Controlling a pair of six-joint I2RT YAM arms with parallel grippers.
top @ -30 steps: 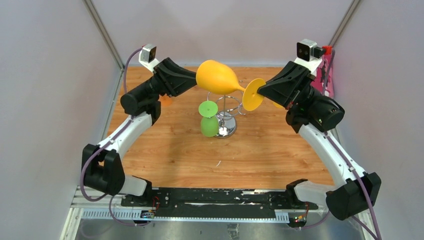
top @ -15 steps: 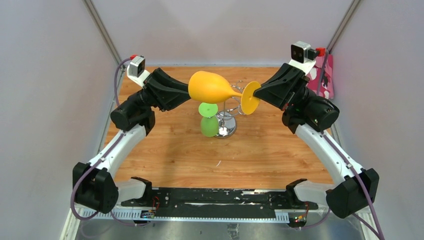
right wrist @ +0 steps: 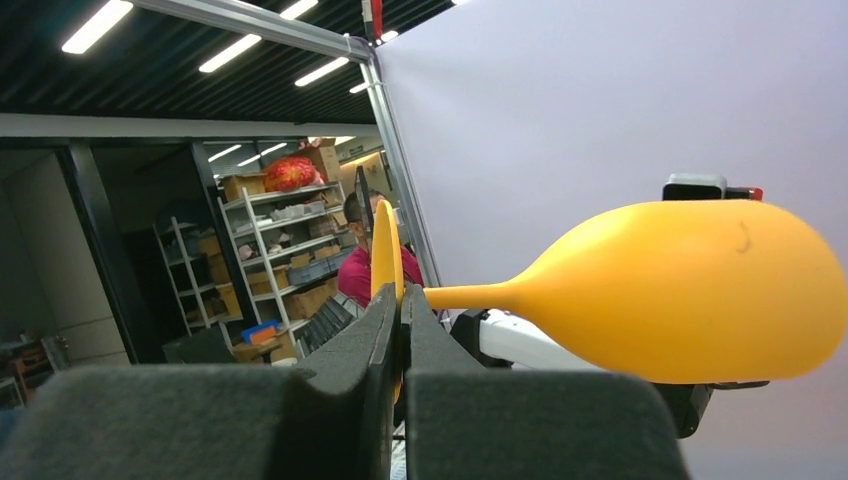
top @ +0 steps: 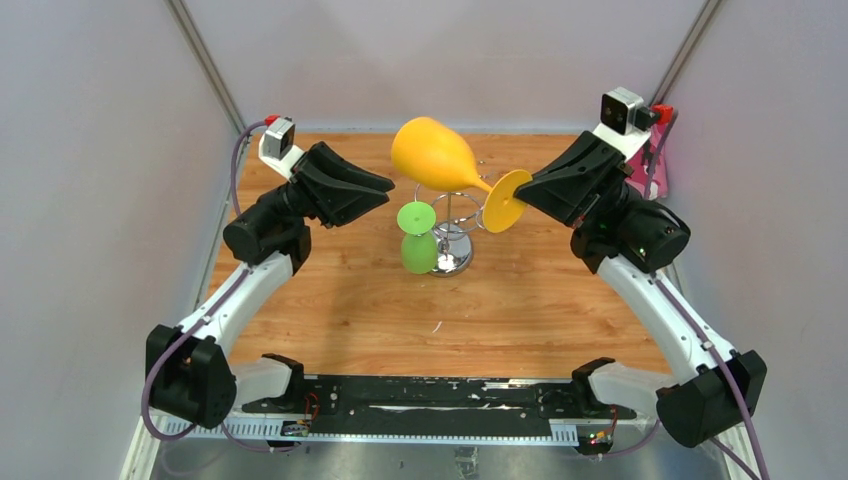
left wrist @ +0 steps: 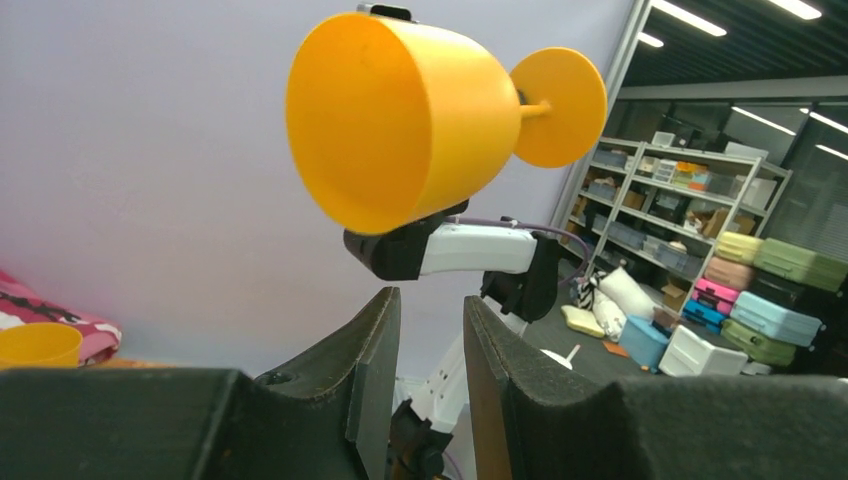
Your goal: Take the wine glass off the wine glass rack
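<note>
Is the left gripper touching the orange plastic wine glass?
Apart. In the left wrist view the left gripper sits open below the orange plastic wine glass, with a clear gap between them.

The wine glass rack stood near the middle of the table. A second glass hung upside down from its arms on the 9 o'clock side. The wine glass lay sideways in the air above the rack, its bowl toward 11 o'clock and its foot toward 3 o'clock, pinched in the right gripper. The left gripper hovered at 9 o'clock, apart from the bowl.
</note>
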